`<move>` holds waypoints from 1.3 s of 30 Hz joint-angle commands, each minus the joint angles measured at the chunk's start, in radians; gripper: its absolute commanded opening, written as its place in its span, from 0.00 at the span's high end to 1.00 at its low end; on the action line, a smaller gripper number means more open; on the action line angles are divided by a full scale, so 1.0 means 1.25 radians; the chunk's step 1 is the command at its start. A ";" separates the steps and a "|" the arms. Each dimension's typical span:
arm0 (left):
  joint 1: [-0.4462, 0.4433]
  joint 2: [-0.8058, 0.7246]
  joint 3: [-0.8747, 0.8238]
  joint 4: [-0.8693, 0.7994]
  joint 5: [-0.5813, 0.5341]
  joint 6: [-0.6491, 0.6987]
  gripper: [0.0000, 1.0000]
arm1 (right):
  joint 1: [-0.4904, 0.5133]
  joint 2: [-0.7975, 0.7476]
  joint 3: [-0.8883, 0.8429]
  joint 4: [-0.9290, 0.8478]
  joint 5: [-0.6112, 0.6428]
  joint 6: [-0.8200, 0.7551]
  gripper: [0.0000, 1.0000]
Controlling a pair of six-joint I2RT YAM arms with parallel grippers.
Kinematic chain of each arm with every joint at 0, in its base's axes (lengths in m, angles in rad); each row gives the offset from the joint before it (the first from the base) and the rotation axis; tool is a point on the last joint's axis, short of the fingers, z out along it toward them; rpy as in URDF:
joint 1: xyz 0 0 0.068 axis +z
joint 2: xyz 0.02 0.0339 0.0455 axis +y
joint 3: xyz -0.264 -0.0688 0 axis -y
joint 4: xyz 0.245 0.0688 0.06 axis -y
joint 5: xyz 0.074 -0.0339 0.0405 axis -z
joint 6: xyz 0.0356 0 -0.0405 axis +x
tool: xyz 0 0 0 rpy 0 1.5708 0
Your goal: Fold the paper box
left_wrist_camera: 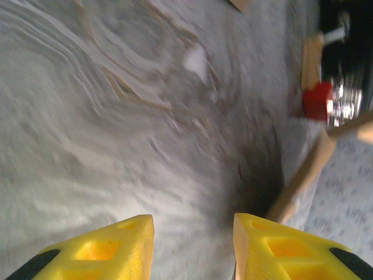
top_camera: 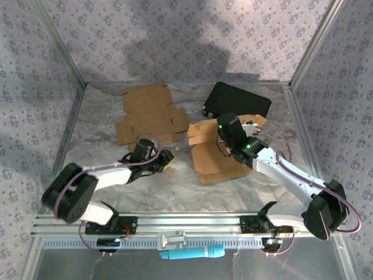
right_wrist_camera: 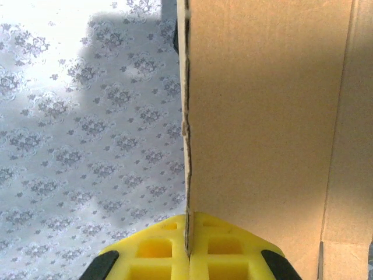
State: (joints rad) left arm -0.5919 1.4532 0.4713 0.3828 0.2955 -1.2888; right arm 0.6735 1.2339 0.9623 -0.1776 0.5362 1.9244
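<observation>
Flap-folding step: right hand (right_wrist_camera: pixel 187 249) clenched on raised paper box (top_camera: pixel 217 156) panel. Left hand (left_wrist_camera: pixel 193 226) released, empty, over counter (left_wrist_camera: pixel 105 128). Next likely: bracing base, creasing panel.

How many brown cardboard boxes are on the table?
2. The flat box lies back left; the half-folded box sits right of centre, its panel pinched in the right hand. None looks hidden.
</observation>
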 commanded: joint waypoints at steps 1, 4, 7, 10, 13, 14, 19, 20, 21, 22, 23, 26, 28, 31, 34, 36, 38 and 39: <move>0.013 0.080 0.044 0.313 0.013 -0.122 0.58 | -0.012 -0.009 0.031 -0.065 0.025 0.044 1.00; 0.012 0.186 0.065 0.457 0.009 -0.196 0.58 | -0.019 -0.009 0.037 -0.074 0.022 0.071 1.00; 0.007 0.301 0.059 0.670 -0.022 -0.295 0.62 | -0.027 -0.008 0.046 -0.081 0.019 0.089 1.00; -0.003 0.372 0.065 0.777 -0.051 -0.350 0.67 | -0.036 -0.008 0.050 -0.082 0.014 0.110 1.00; -0.018 0.384 0.080 0.770 -0.055 -0.355 0.70 | -0.047 -0.008 0.055 -0.081 0.014 0.130 1.00; -0.023 0.384 0.082 0.770 -0.059 -0.356 0.70 | -0.051 -0.006 0.059 -0.083 0.011 0.132 1.00; -0.039 0.432 0.125 0.820 -0.063 -0.389 0.70 | -0.059 0.001 0.069 -0.085 0.006 0.151 1.00; -0.044 0.436 0.133 0.820 -0.064 -0.389 0.70 | -0.060 0.003 0.070 -0.082 0.006 0.154 1.00; -0.048 0.442 0.142 0.820 -0.063 -0.392 0.70 | -0.061 0.006 0.072 -0.081 0.005 0.158 1.00; -0.052 0.447 0.149 0.821 -0.062 -0.397 0.70 | -0.062 0.007 0.074 -0.076 0.004 0.159 1.00; -0.055 0.452 0.156 0.820 -0.062 -0.400 0.70 | -0.064 0.010 0.076 -0.074 0.004 0.158 1.00; -0.061 0.459 0.171 0.820 -0.060 -0.403 0.71 | -0.067 0.016 0.084 -0.069 0.002 0.158 1.00; -0.063 0.457 0.172 0.820 -0.063 -0.408 0.71 | -0.071 0.016 0.080 -0.063 0.004 0.160 1.00; -0.064 0.455 0.169 0.820 -0.061 -0.413 0.73 | -0.082 0.015 0.075 -0.045 -0.001 0.161 1.00; -0.069 0.455 0.170 0.820 -0.057 -0.412 0.73 | -0.086 0.017 0.078 -0.043 -0.007 0.160 1.00; -0.071 0.459 0.179 0.820 -0.055 -0.413 0.73 | -0.086 0.019 0.078 -0.042 -0.010 0.163 1.00; -0.074 0.465 0.189 0.820 -0.055 -0.416 0.73 | -0.086 0.020 0.075 -0.041 -0.009 0.167 1.00; -0.077 0.465 0.191 0.820 -0.058 -0.416 0.73 | -0.088 0.020 0.073 -0.038 -0.009 0.170 1.00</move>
State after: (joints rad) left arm -0.6765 2.0190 0.6785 1.3384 0.2306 -1.8011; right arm 0.5686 1.2510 1.0294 -0.2363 0.5156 2.0735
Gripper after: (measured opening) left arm 0.271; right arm 0.053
